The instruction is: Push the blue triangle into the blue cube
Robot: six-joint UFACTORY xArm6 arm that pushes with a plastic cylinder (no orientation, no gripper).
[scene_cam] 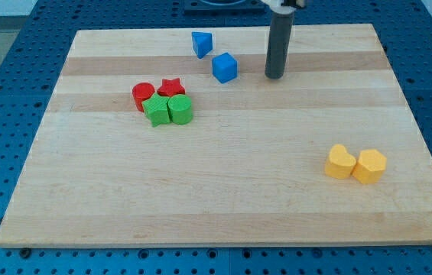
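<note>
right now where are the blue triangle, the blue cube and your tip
blue triangle [202,43], camera view, on its front face
blue cube [224,67], camera view, on the middle of the block
my tip [274,76], camera view, on the rod's very end, to the view's right of the blue cube, apart from it

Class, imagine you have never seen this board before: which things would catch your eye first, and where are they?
First comes the dark rod standing near the view's top, my tip resting just right of the blue cube, with the blue triangle up-left of that, a small gap between them. Next, a tight red and green cluster sits left of centre. Two yellow blocks sit side by side at lower right.
</note>
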